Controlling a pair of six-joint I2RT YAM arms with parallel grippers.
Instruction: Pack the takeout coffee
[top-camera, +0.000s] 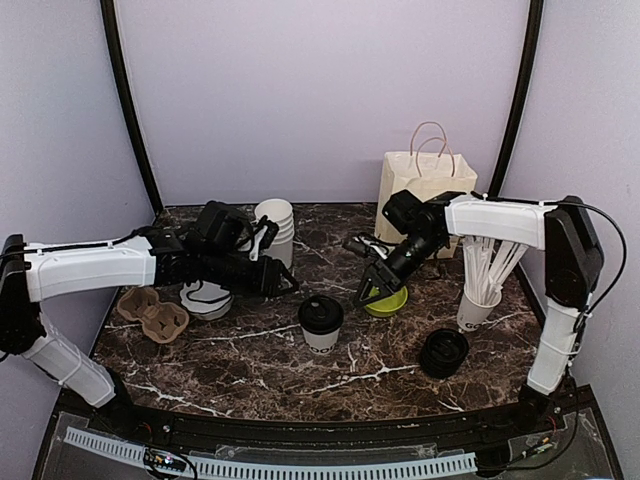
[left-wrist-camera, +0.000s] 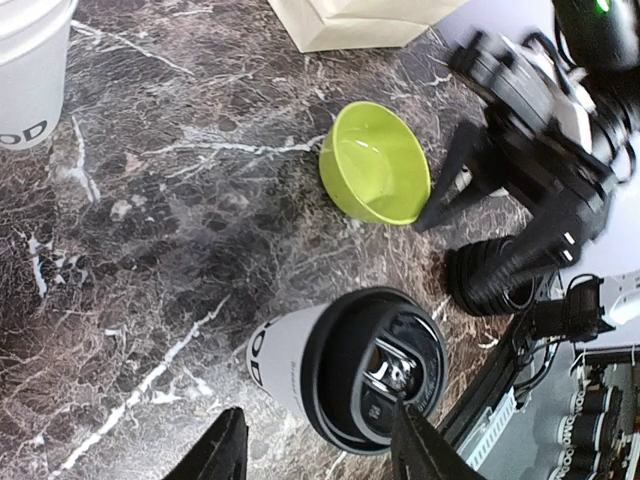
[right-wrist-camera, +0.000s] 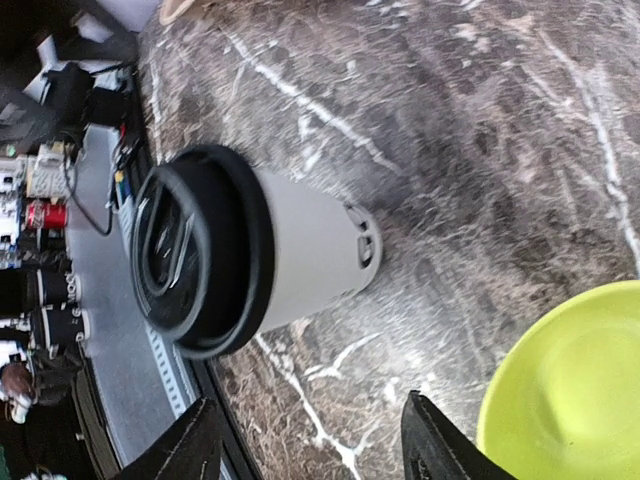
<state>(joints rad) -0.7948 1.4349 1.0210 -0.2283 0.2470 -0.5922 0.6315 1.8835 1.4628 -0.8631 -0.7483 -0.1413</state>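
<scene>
One takeout coffee (top-camera: 321, 322) stands upright near the table's middle front, a white paper cup with dark lettering and a black lid. My left gripper (top-camera: 283, 284) hovers just to its left, jaws open and empty. In the left wrist view the takeout coffee (left-wrist-camera: 345, 365) lies just ahead of that gripper (left-wrist-camera: 320, 455), whose right finger (left-wrist-camera: 420, 440) overlaps the lid's rim. My right gripper (top-camera: 378, 290) hangs open over the lime-green bowl (top-camera: 388, 300), to the cup's right. The right wrist view shows the takeout coffee (right-wrist-camera: 260, 250) beyond the open, empty right gripper (right-wrist-camera: 310, 450).
A paper bag (top-camera: 425, 185) stands at the back right. A stack of white cups (top-camera: 275, 228) is behind the left arm. A cardboard cup carrier (top-camera: 152, 312) lies at the left. A stack of black lids (top-camera: 444, 352) and a cup of white sticks (top-camera: 480, 300) sit right.
</scene>
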